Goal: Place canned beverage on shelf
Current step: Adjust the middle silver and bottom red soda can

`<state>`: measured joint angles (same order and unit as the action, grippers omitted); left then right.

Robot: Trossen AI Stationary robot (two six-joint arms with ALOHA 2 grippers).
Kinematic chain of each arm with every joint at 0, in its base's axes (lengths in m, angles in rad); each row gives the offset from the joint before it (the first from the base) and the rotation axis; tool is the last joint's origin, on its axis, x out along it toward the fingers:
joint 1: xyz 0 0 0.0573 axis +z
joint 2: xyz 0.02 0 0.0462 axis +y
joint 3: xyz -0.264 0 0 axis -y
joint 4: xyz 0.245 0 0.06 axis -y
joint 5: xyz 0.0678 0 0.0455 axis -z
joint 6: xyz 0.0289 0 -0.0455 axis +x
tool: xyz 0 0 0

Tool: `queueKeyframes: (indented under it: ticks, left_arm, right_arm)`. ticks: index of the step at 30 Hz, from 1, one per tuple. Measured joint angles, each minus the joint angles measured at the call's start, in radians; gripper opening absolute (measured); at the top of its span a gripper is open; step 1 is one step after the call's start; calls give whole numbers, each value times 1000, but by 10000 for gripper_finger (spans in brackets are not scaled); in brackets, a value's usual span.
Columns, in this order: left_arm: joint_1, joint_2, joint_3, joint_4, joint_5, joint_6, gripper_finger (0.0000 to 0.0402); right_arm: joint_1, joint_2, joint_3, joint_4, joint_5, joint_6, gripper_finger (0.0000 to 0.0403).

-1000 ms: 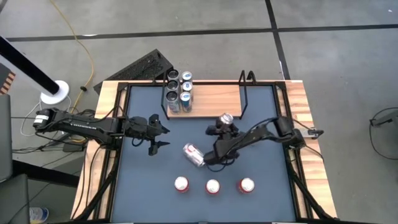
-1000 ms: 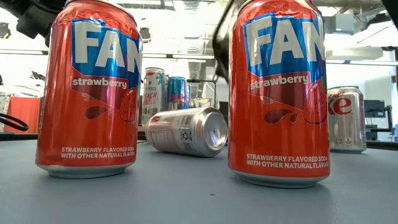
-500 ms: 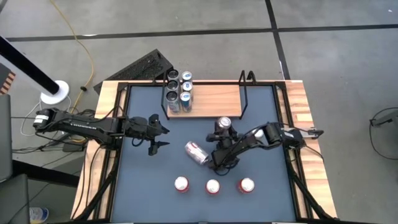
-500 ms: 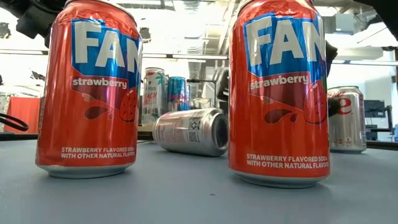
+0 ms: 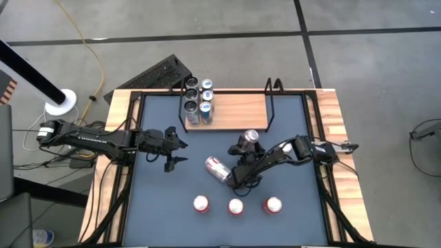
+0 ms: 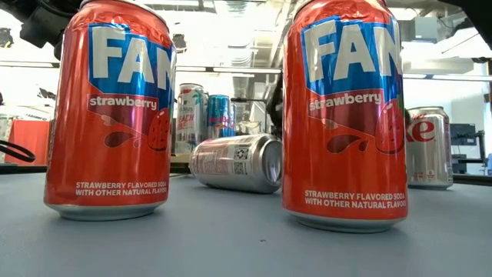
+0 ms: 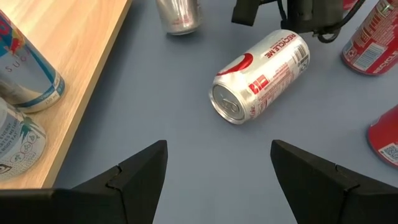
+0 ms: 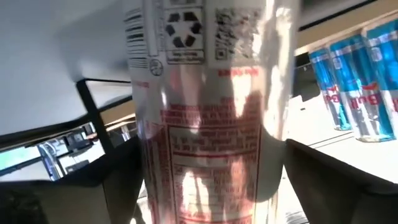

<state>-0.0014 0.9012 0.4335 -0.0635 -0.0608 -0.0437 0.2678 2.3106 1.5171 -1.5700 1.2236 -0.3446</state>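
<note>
Reaching for the upright silver can, which stands beside the fallen one near the middle of the bench, is the step in hand; nothing is being lifted yet. The right claw sits around the upright can, fingers spread wide with the can body filling the gap between them in the right wrist view, not yet clamped as far as I can judge. Next move calls for closing on the body, raising it and carrying it to the shelf, where six cans already stand at one end. The left claw hovers apart, partly open, empty.
</note>
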Motion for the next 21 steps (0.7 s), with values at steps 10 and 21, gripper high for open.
queueKeyframes:
  ticks: [10, 21]
  left_arm:
    - [0, 0, 0, 1, 0, -1, 275]
    - [0, 0, 0, -31, 1, -3, 275]
  right_arm:
    - [4, 0, 124, -1, 0, -28, 362]
    - [51, 0, 261, -6, -141, 91, 362]
